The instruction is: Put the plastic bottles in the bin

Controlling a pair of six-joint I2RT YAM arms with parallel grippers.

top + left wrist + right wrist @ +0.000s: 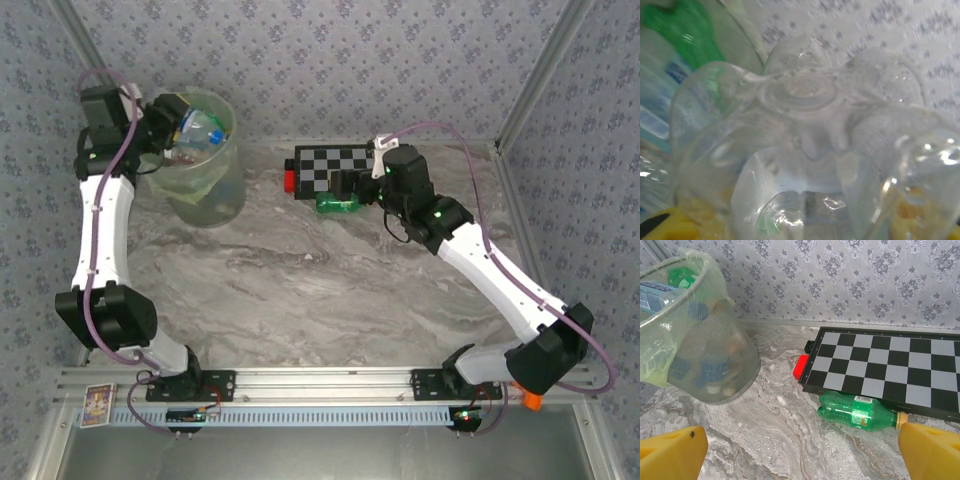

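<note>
My left claw [172,118]: closed on clear bottle [805,125], over the bin [205,195] mouth
My right claw [802,442]: wide, empty, facing green bottle [855,412] lying on its side against the checkerboard [890,365]
Risks: clear bottle snags the liner [652,360] and falls outside; green bottle rolls beneath the checkerboard as I pinch
Counter [300,290]: grey marbled, smooth
Walls [840,280]: patterned grey paper, metal frame posts [535,80] at corners

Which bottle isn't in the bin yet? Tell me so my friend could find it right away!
Find the black-and-white checkerboard lying flat at the back of the marble table. Along its near edge lies one green bottle on its side. It's the only bottle out on the table; the other bottles are over at the pale-green bin.
</note>
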